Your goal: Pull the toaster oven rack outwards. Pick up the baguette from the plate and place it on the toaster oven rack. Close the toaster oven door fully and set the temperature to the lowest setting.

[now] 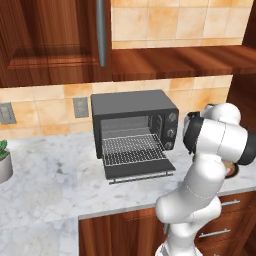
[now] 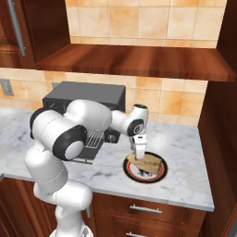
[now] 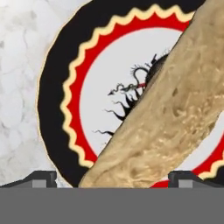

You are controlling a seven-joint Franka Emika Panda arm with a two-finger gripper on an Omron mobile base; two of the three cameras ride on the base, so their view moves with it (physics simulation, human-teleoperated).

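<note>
You have a white marble desk (image 1: pixel 55 175) running along the tiled wall, with wooden drawers under its near edge. On it, toward the far side against the wall, sits the toaster oven (image 1: pixel 134 125), its door (image 1: pixel 140 171) dropped open flat just above the marble and the rack (image 1: pixel 133 150) drawn out over it. To the right of the oven, near the front edge, the plate (image 2: pixel 159 174) lies flat on the marble, and the baguette (image 2: pixel 149 161) rests across it. At the far left of the desk you see a grey pot (image 1: pixel 5 166) holding a green plant.
</note>
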